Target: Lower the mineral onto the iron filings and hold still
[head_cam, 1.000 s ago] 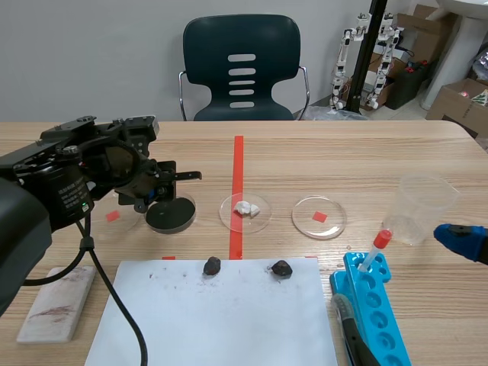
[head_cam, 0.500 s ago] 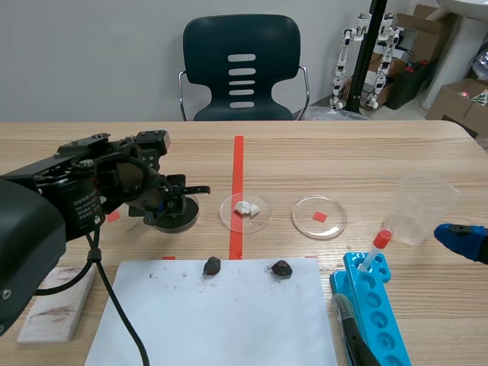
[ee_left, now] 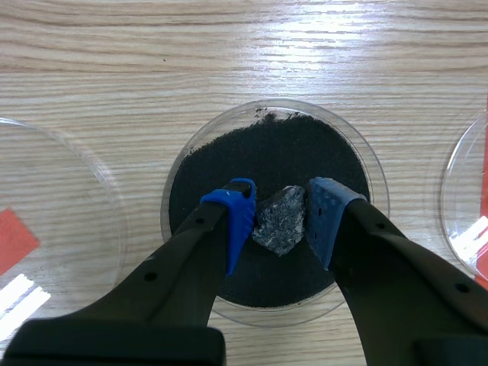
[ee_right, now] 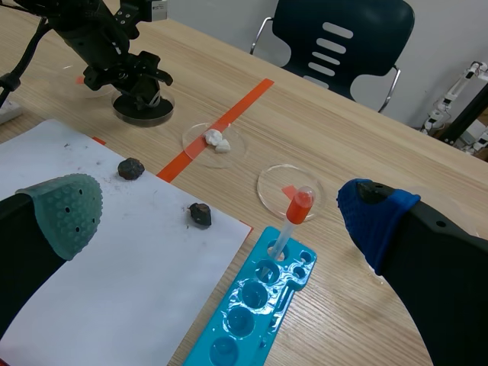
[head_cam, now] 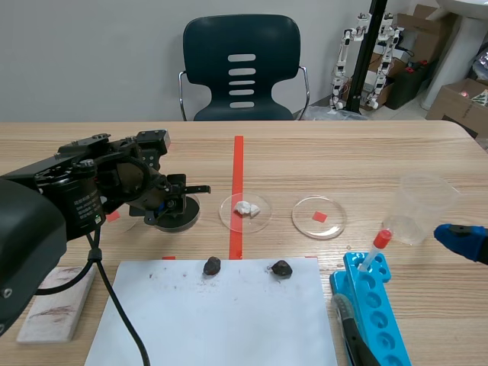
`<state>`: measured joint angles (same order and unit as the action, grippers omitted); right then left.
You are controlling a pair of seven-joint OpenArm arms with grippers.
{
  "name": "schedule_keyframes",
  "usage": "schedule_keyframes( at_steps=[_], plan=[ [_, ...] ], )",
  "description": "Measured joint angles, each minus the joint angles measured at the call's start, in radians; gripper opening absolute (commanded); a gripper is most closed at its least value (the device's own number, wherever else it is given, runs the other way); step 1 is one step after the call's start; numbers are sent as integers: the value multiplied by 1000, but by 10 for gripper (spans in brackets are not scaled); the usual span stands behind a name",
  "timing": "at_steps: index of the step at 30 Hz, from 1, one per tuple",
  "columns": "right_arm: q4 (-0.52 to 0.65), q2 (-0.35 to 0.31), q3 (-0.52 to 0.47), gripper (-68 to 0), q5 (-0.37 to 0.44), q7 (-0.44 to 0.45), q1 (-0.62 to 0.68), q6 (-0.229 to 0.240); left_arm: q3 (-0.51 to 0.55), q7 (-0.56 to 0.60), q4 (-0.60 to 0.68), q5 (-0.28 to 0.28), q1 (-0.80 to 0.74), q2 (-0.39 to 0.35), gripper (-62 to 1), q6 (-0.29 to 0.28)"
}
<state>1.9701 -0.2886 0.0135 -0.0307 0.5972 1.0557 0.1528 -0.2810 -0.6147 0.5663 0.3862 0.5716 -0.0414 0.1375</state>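
A grey speckled mineral (ee_left: 279,219) is pinched between the blue pads of my left gripper (ee_left: 279,221), which is shut on it. It sits low over the black iron filings (ee_left: 274,160) in a clear petri dish (ee_left: 370,166), seemingly touching them. In the scene view the left gripper (head_cam: 169,204) covers most of that dish (head_cam: 187,217). My right gripper (ee_right: 221,210) stands open and holds nothing, far off at the table's right side, above the blue rack (ee_right: 252,305).
Two dark rocks (head_cam: 213,265) (head_cam: 281,268) lie on a white paper sheet (head_cam: 217,320). Other petri dishes hold white bits (head_cam: 245,207) and a red square (head_cam: 319,216). A blue tube rack (head_cam: 375,305) with a red-capped tube (head_cam: 375,248), a clear beaker (head_cam: 424,207) and a streak slab (head_cam: 53,301) stand around.
Between one second and half a second ago the left gripper swung right and down onto the dish of filings. Since then it has stayed still. The right arm has not moved.
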Motion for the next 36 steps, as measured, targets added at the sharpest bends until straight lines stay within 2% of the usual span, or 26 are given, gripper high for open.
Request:
schedule_keyframes(
  at_steps=[28, 32, 36],
  plan=[
    [0, 0, 0, -20, 0, 0, 0, 0, 0, 2, 14, 0, -5, -1, -493, -12],
    [0, 0, 0, -20, 0, 0, 0, 0, 0, 0, 150, 16, -63, -39, -493, -20],
    [0, 0, 0, -20, 0, 0, 0, 0, 0, 46, 392, 15, -170, -124, -493, -34]
  ],
)
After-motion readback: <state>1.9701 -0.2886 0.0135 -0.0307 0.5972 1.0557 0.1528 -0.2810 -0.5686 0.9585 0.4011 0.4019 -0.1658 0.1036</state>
